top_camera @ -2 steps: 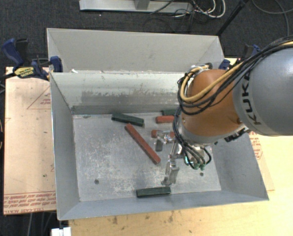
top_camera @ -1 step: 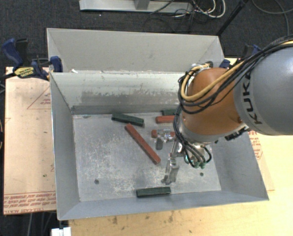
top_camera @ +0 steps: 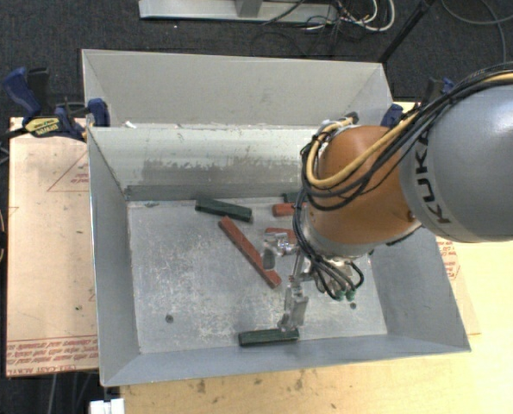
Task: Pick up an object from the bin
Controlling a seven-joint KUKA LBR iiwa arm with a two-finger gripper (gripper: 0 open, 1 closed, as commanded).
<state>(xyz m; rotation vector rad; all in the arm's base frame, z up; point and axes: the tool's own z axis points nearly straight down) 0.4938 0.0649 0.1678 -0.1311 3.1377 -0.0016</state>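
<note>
Legibly "KUK" on arm (top_camera: 484,158); tool (top_camera: 290,316) at bar (top_camera: 265,338)

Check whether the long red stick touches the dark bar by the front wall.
Apart: the camera view shows bare bin floor between red stick and dark bar.

Printed in black capitals, running sideways down the grey arm link (top_camera: 480,166): "KUK". Cut short where the casing curves away. No other lettering clear enough to read.

The left floor of the bin (top_camera: 174,283) is seen bare; the middle is crossed by a red-brown stick (top_camera: 248,249), the front apparently by a dark bar (top_camera: 269,337).
</note>
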